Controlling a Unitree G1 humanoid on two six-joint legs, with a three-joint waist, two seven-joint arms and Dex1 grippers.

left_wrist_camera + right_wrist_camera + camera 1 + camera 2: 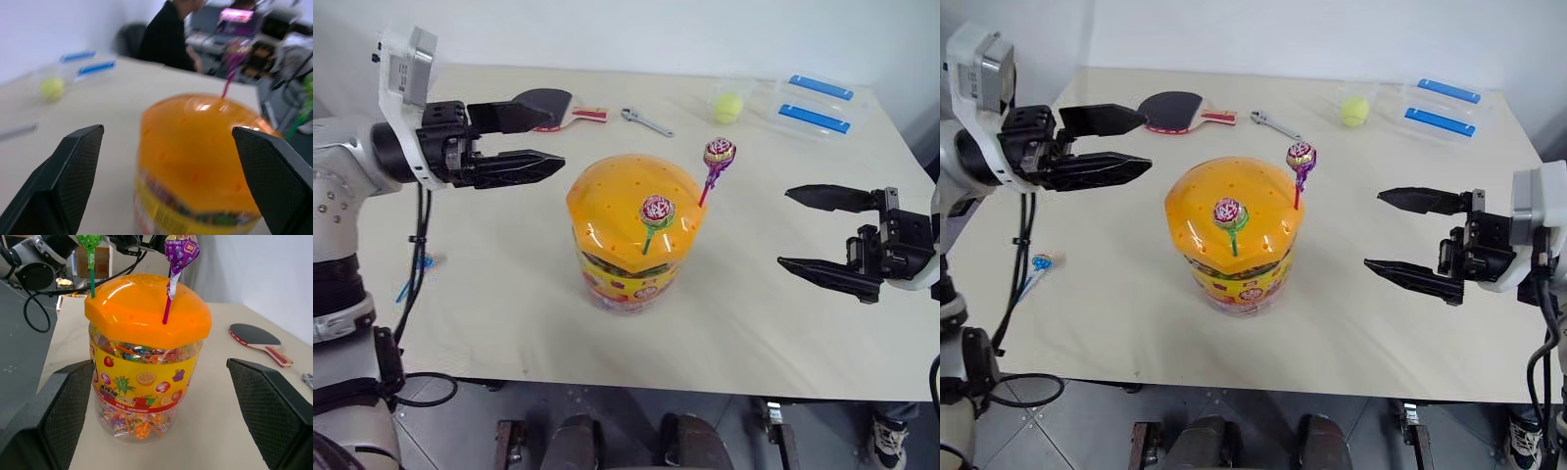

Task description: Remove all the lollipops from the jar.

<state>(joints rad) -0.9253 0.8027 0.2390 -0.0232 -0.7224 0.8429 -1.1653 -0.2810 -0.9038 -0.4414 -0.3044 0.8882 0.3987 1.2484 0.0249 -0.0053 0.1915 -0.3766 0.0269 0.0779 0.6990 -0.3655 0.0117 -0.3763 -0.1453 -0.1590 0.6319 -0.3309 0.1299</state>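
- Orange-lidded jar is standing on the table, two lollipops sticking from its lid.
- Left gripper and right gripper are hovering beside it, jaws spread, empty.

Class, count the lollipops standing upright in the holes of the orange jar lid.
2. A green-stick lollipop stands in the front of the jar's orange lid; a purple-stick lollipop stands at the lid's far right edge. None seems hidden.

Bright, even light; glare on the jar lid; left wrist view motion-blurred.
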